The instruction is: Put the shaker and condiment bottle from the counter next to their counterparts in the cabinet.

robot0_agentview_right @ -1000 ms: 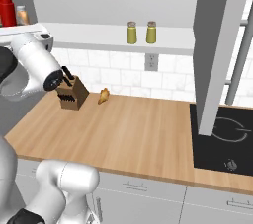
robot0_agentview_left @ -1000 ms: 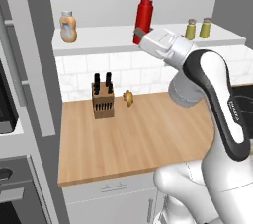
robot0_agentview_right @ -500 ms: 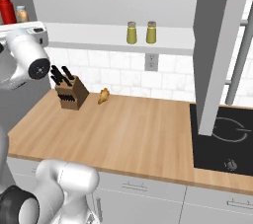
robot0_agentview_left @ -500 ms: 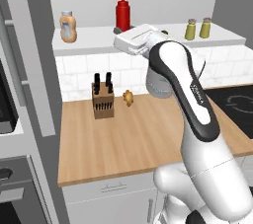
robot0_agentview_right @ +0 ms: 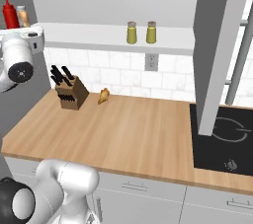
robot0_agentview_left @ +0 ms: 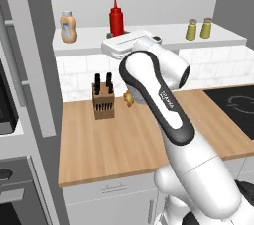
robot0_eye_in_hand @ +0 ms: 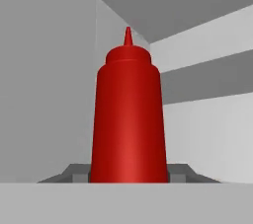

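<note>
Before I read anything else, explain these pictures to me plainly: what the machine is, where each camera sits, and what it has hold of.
This is a white robot arm on a driving base in a simulated kitchen. Two cameras ride behind it, left and right; a third sits on its hand, looking along the gripper.

The gripper is shut on the red condiment bottle, carried upright at shelf height. On the white cabinet shelf stand an orange bottle and two olive-yellow shakers.

On the wooden counter below sit a knife block and a small tan item. A black cooktop lies to the right.
</note>
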Controlling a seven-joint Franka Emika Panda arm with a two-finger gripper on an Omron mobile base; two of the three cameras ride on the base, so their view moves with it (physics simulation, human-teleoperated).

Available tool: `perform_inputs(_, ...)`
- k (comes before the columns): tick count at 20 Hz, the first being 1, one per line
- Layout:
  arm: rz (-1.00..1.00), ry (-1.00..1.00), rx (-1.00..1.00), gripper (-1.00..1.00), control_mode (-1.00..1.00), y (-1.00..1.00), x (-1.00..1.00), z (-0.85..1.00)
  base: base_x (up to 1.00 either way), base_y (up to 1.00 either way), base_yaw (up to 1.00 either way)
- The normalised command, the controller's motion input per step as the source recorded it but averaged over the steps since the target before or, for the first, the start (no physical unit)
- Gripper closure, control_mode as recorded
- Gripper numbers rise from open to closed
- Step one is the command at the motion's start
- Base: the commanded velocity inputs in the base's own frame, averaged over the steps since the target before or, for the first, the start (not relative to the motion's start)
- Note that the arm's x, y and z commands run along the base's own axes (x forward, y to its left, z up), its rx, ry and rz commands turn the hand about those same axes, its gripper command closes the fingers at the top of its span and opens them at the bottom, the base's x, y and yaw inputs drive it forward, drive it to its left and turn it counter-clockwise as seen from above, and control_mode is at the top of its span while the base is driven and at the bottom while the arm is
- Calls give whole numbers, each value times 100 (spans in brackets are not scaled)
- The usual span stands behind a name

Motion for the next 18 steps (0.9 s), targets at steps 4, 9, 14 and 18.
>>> perform_inputs(4,-14,6,9,100,-100,6,5,-51,0,0,0)
perform_inputs(9,-13,7,0,100,-100,17,21,-19,0,0,0)
perform_inputs(14,-11,4,0,100,-100,23,32,10,0,0,0)
perform_inputs(18,-8,4,0,100,-100,12,33,5,0,0,0)
